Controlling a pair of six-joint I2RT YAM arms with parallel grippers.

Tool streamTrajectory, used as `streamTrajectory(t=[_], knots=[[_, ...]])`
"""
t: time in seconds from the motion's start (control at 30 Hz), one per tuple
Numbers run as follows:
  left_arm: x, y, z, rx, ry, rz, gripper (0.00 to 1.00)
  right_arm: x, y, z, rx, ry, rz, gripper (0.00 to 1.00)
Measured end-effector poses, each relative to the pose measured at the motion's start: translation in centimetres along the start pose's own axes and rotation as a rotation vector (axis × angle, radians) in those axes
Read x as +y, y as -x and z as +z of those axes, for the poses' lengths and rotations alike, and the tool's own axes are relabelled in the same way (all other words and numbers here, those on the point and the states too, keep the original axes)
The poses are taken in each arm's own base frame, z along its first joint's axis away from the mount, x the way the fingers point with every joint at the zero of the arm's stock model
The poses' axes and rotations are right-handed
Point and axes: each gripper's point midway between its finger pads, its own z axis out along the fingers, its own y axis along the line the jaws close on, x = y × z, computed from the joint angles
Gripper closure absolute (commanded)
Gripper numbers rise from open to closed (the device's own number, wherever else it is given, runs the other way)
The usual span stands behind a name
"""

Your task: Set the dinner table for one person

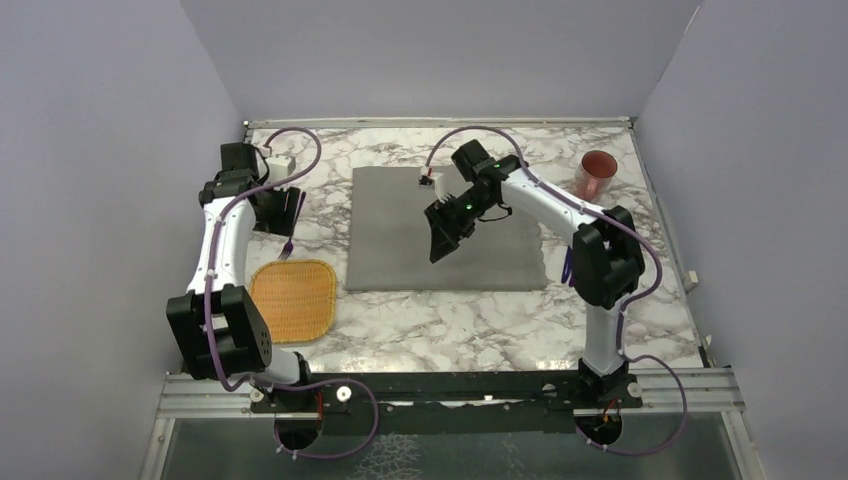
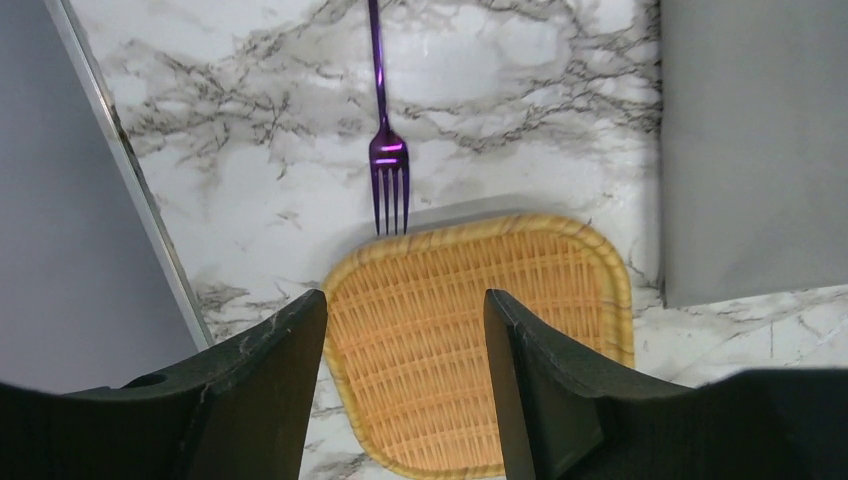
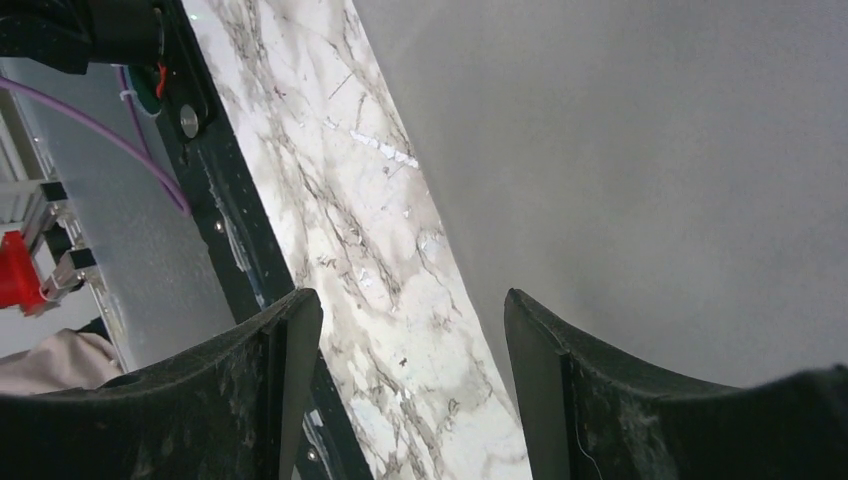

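The dinner table (image 1: 440,325) is a white-and-grey marble top with metal edging. A grey placemat (image 1: 445,228) lies flat at its middle. A woven orange plate (image 1: 292,298) lies at the front left, and a purple fork (image 1: 288,246) lies just behind it. A red cup (image 1: 597,175) stands at the back right. My left gripper (image 1: 287,207) is open and empty above the fork; its wrist view shows the fork (image 2: 385,150) and the plate (image 2: 480,340). My right gripper (image 1: 441,245) is open and empty, hovering over the placemat (image 3: 650,180).
The black and metal mounting rail (image 1: 450,392) runs along the table's near edge and shows in the right wrist view (image 3: 215,200). Grey walls close in the left, back and right sides. The right arm's upright link (image 1: 600,265) stands beside the placemat's right edge.
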Motion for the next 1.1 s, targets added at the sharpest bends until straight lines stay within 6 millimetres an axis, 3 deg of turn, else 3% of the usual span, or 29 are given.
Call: streamTrajectory(t=[0.27,0.5,0.77,0.9,1.1], knots=[[2.8,-3.1,0.2,0.042,0.000,-0.062,0.38,-0.5,1.7,1.5,0.010,0.042,-0.009,0.28],[5.8,-5.7,-1.0,0.064,0.024,-0.138,0.38,0.6,3.1,5.2,0.049,0.099,-0.061,0.28],[7.0,-7.6,-2.5,0.060,0.039,-0.165,0.39,1.4,4.0,9.2,0.090,0.143,-0.098,0.27],[7.9,-9.4,-2.6,0.075,0.048,-0.207,0.39,2.6,4.7,10.0,0.084,0.170,-0.121,0.27],[7.3,-11.3,-2.0,0.104,0.020,-0.201,0.39,3.0,4.1,10.5,0.092,0.179,-0.126,0.27]])
